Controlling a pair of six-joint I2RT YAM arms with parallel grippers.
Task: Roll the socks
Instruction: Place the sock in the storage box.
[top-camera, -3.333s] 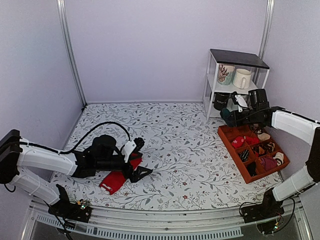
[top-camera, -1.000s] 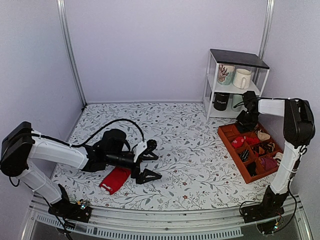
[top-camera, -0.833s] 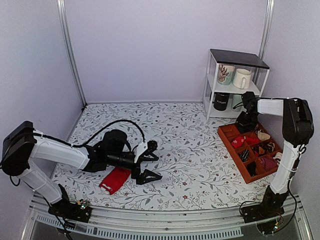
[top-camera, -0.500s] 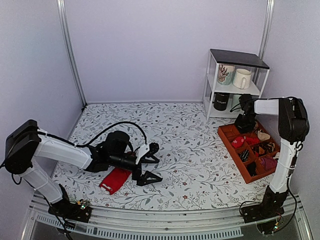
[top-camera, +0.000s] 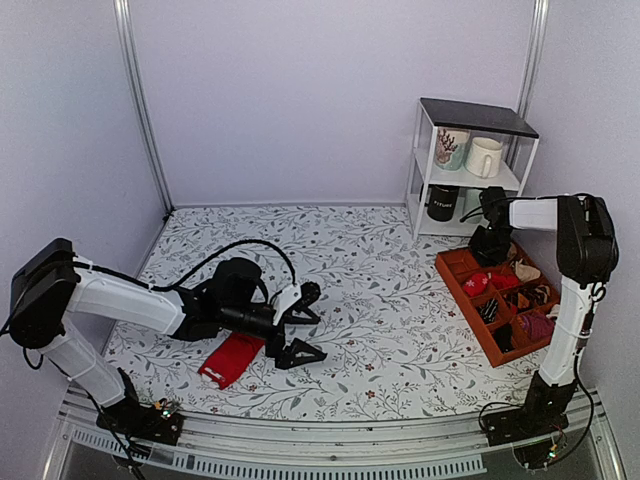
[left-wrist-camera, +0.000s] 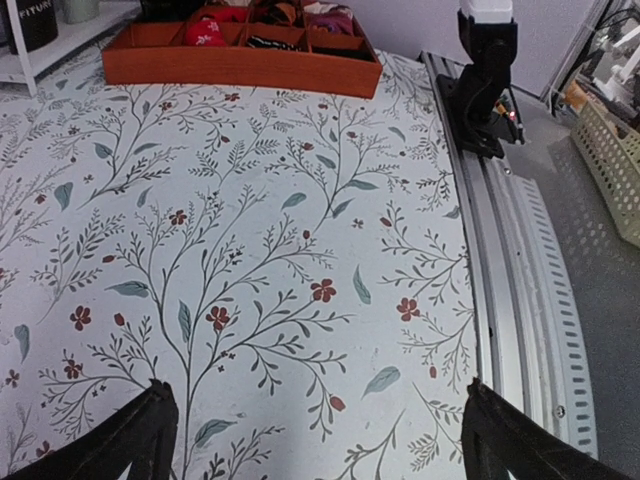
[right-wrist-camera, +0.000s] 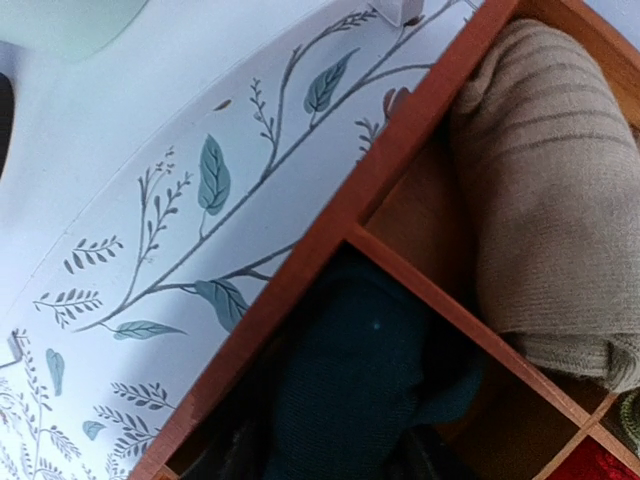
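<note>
**Worktop layout: one sock at the left, the other in the tray**

Directions are taken from above, with 12 o'clock at the far wall. On the worktop (top-camera: 380, 290), a flat sock (top-camera: 231, 358) lies at 8 o'clock, near the front edge. The left jaws are placed just beside it, at its 3 o'clock. A shelf unit (top-camera: 470, 165) stands in the far corner at 2 o'clock. A mug (top-camera: 452, 148) and a second mug (top-camera: 484, 157) are kept on its middle shelf, and a third mug (top-camera: 441, 203) on the shelf below. A divided tray (top-camera: 462, 305) is set before the unit at 3 o'clock. The other sock (right-wrist-camera: 350, 390) lies in the middle compartment of the tray's far row, under the right jaws. A rolled sock (right-wrist-camera: 550, 190) fills the compartment beside it.
</note>
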